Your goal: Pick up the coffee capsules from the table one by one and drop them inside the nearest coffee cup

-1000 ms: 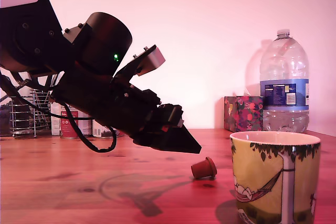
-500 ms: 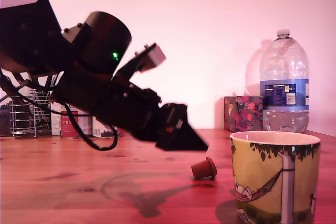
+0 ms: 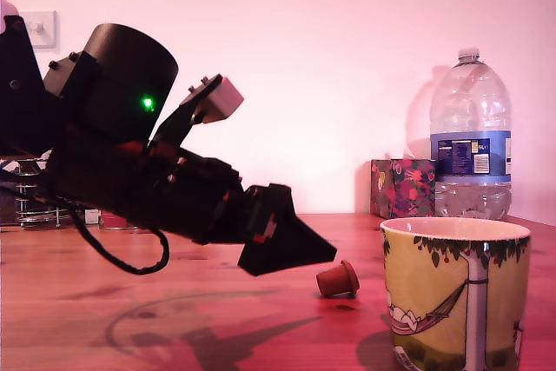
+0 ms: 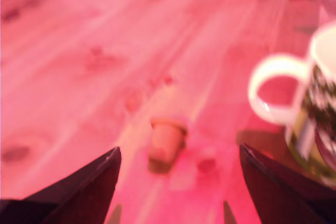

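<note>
A small reddish-brown coffee capsule (image 3: 337,280) lies on its side on the wooden table (image 3: 130,293), just to the exterior view's left of the yellow coffee cup (image 3: 456,293) with its leaf border and hammock drawing. My gripper (image 3: 326,251) hangs tilted down, its tip a little above and to the exterior view's left of the capsule, not touching it. In the wrist view the capsule (image 4: 165,142) lies between my two dark fingertips (image 4: 94,182), which stand wide apart, so the gripper (image 4: 178,153) is open and empty. The cup (image 4: 310,114) with its pale handle shows beside it.
A large water bottle (image 3: 470,136) and a floral box (image 3: 401,187) stand at the back on the exterior view's right. A wire rack (image 3: 30,193) and printed cans sit behind the arm on the left. A black cable (image 3: 122,254) loops under the arm.
The arm has pulled back toward the exterior view's left, levelling out somewhat. Its tip stays close above the capsule. Capsule and cup have not moved.
</note>
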`<state>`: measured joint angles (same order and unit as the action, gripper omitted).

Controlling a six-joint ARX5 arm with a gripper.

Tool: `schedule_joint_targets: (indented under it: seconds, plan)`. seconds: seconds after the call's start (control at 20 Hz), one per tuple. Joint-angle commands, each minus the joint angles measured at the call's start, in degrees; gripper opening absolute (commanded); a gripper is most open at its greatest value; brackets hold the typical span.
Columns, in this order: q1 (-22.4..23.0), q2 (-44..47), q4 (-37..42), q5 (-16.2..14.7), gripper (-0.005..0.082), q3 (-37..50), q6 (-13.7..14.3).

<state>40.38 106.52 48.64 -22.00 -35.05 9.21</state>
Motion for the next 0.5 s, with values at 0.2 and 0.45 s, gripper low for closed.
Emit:
schedule_joint_targets:
  seconds: [0.2, 0.45]
  plan:
    - [0.5, 5.3, 0.4, -0.2, 0.066, -3.4, -0.2]
    - [1.0, 7.1, -5.0, -0.7, 0.0659, -7.3, -0.2]
